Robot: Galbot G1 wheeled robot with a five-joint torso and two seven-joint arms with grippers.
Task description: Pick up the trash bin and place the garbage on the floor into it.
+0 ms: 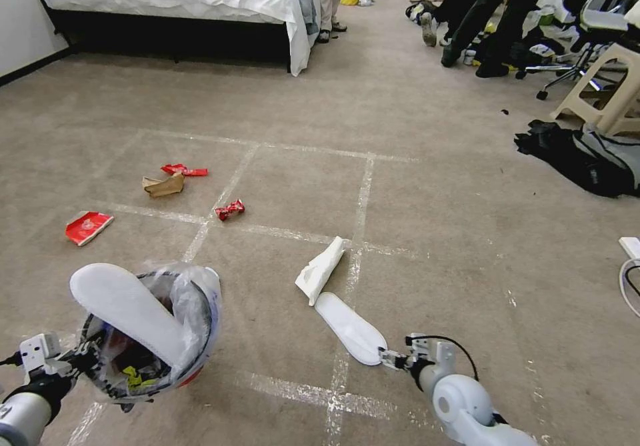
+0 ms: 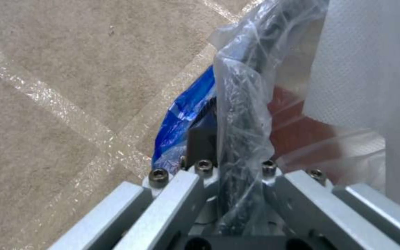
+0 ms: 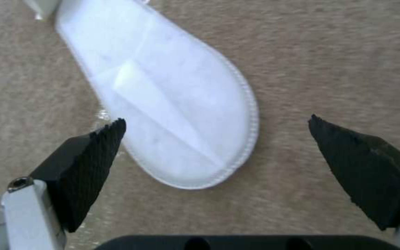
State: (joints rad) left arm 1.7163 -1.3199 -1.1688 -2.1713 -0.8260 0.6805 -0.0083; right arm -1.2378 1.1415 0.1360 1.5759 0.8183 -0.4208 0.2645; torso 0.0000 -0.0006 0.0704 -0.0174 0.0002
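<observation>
Fingers of the right gripper (image 3: 216,139) were spread wide, empty, just short of the slipper (image 3: 172,100), whose long axis ran diagonally away to the left.

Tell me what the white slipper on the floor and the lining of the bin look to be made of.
Slipper on the floor, under the open right claw: seemingly thin non-woven fabric, matte, with a stitched rim and a soft crease. Liner of the trash bin, whose rim the left claw grips: thin clear plastic film, glossy and crinkled.
</observation>
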